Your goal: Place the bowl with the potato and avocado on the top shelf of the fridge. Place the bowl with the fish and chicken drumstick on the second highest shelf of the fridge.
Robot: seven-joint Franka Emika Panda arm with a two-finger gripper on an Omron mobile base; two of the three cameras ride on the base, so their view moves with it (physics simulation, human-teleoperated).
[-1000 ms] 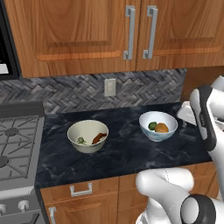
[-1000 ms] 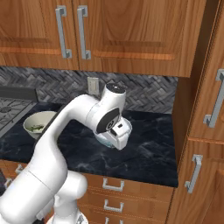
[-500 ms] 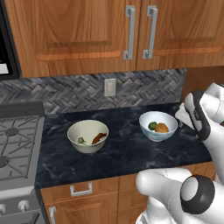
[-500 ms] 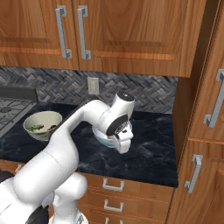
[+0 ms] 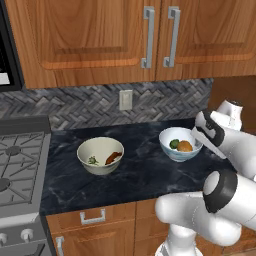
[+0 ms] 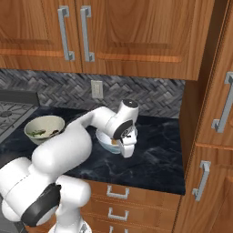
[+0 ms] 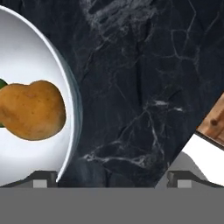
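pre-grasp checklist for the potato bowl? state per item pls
1. Hand open: ok.
2. Orange-brown potato and green avocado inside the pale blue-white bowl: ok.
3. Bowl upright on the dark marbled counter: ok.
4. One fingertip over the bowl's rim, the other outside: ok.
5. Cream bowl with the reddish-brown drumstick apart from it: ok.
6. Fridge open, top shelf free: cannot tell.

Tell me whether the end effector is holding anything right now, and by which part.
Nothing is held. The end effector is open, with one fingertip at the rim of the bowl holding the potato.
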